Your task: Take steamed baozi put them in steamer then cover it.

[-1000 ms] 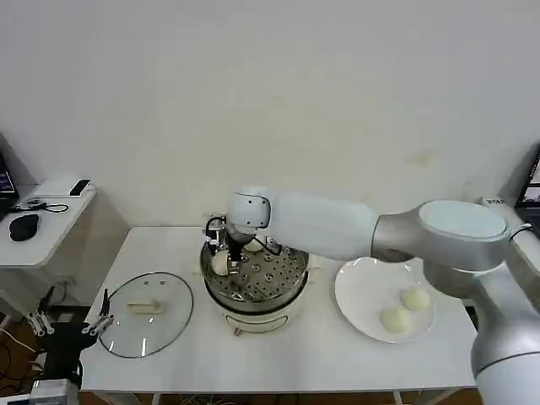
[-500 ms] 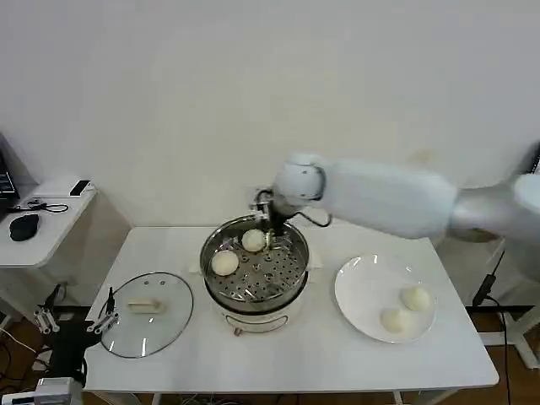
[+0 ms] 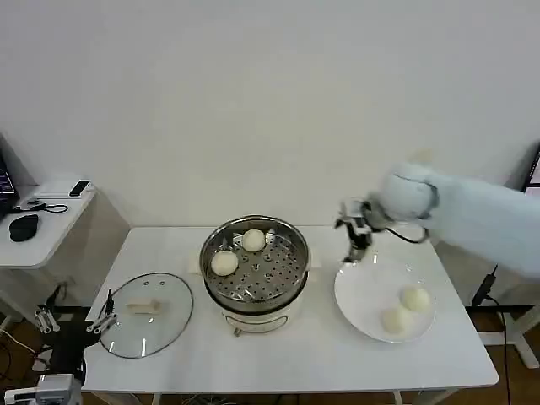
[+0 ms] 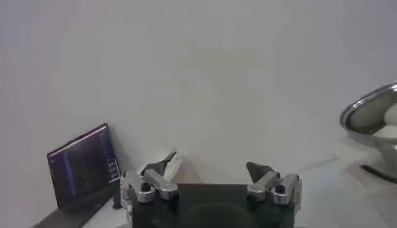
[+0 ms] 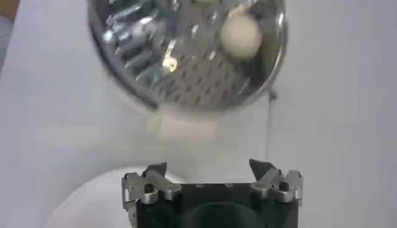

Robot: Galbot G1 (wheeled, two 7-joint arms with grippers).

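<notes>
**Status: two baozi loaded, two on the plate, cover off**

We see the right gripper [image 3: 356, 239] in the air over the table [image 3: 312, 354], between the steamer [image 3: 253, 270] and the white plate [image 3: 371, 291], above the plate's near-steamer rim. Its fingers [image 5: 155, 176] are spread apart and hold nothing. In the right wrist view the steamer's perforated tray lies ahead of the fingertips, and the plate's rim curves in beside the left finger.

The steamer stands upright at the table's centre, mouth upward. Its tray carries two steamed baozi, one [image 3: 224, 263] on the side away from the fingers and one [image 3: 253, 240] towards the wall; they lie near each other but apart. The plate holds the other two [image 3: 415, 298] [image 3: 396, 319], just beside each other on the side farthest from the steamer.

The cover [image 3: 145, 312] lies flat on the table beyond the steamer from the right gripper, handle up (the bar handle's long axis runs roughly left to right across the head view).

The left gripper [image 4: 211, 179] is held high beside the table's left end, fingers spread and empty, well apart from the cover. A laptop [image 4: 84, 164] stands beyond it.
</notes>
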